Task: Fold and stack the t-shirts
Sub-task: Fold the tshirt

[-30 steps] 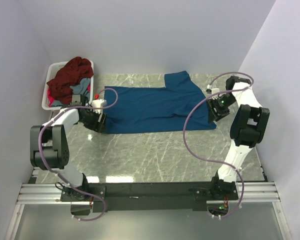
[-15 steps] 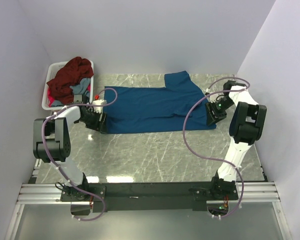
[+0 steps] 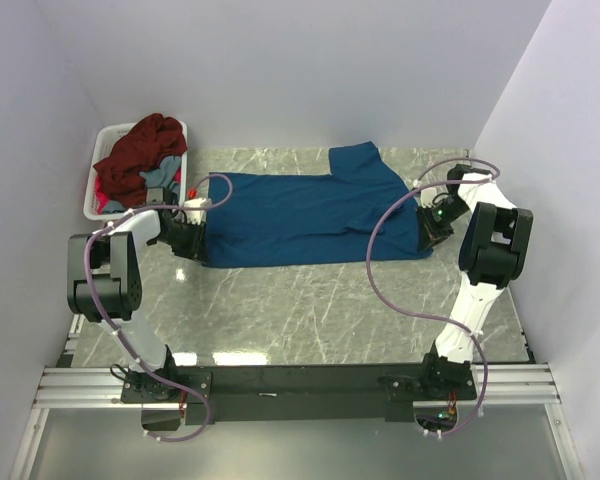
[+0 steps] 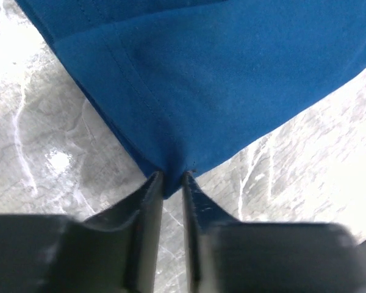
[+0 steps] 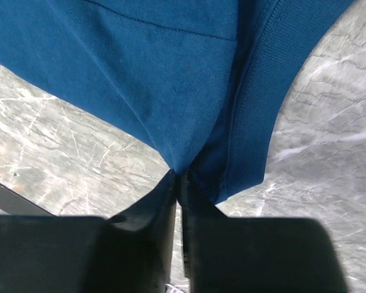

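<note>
A deep blue t-shirt point(image 3: 310, 212) lies spread flat across the back of the marble table, one sleeve point(image 3: 358, 157) pointing away. My left gripper point(image 3: 195, 240) is shut on the shirt's near-left hem corner point(image 4: 171, 177), the cloth pinched between its fingers. My right gripper point(image 3: 427, 232) is shut on the shirt's near-right corner point(image 5: 182, 166), beside the ribbed collar band point(image 5: 256, 122). More t-shirts are heaped at the back left: a dark maroon one point(image 3: 140, 152) on top, a grey-blue one point(image 3: 158, 180) under it.
A white plastic basket point(image 3: 98, 142) in the back-left corner holds the heap. White walls close in on three sides. The table's near half point(image 3: 310, 310) is bare marble, and the arm bases sit on a metal rail point(image 3: 300, 385) at the front.
Both grippers have shut on the blue shirt's near corners. The left arm's elbow swung left and the gripper crept slightly back; the right gripper lowered a little.
</note>
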`<action>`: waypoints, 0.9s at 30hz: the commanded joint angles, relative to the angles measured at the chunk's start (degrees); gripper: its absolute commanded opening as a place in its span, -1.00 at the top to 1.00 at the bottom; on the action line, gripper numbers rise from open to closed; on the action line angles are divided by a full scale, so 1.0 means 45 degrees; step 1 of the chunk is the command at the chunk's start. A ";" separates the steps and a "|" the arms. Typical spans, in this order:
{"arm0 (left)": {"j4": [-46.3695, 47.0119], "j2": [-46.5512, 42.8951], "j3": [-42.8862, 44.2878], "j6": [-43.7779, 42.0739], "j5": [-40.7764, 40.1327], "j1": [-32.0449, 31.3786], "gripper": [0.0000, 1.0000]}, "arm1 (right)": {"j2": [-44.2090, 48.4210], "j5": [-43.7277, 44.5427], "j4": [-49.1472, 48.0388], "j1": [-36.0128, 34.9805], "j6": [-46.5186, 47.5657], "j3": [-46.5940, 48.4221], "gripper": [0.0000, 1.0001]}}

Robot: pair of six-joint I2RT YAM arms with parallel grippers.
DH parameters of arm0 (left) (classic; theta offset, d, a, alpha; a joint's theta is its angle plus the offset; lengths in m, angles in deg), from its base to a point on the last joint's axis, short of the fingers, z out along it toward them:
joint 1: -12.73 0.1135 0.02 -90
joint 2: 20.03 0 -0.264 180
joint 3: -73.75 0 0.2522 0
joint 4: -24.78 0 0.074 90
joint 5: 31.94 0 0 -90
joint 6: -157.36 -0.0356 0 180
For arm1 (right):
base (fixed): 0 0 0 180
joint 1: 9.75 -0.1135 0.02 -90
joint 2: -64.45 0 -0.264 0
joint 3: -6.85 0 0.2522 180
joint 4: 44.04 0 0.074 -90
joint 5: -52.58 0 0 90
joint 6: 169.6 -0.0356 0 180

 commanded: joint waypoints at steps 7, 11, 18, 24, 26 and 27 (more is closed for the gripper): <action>-0.0842 -0.0186 0.0529 -0.0481 0.0427 0.0495 0.99 | -0.0015 0.0359 0.0554 0.0734 0.0120 0.0651 1.00; -0.1232 -0.0518 0.0334 -0.0852 0.0174 0.0690 0.99 | 0.0218 0.0808 0.0887 0.1008 0.0471 0.0477 1.00; -0.2092 -0.0948 -0.0505 -0.1419 -0.0061 0.0710 0.99 | 0.0980 0.1668 0.0712 0.1047 0.1057 -0.1843 1.00; -0.2677 -0.1709 -0.1619 -0.2003 -0.0822 0.0691 0.99 | 0.2151 0.2449 0.0282 0.1067 0.1624 -0.3643 1.00; -0.2776 -0.1943 -0.1950 -0.2102 -0.1173 0.0710 0.99 | 0.2328 0.2508 0.0418 0.1047 0.1741 -0.3860 0.98; -0.2795 -0.2022 -0.2010 -0.2160 -0.1252 0.0691 0.84 | 0.2387 0.2431 0.0573 0.1066 0.1858 -0.3822 0.78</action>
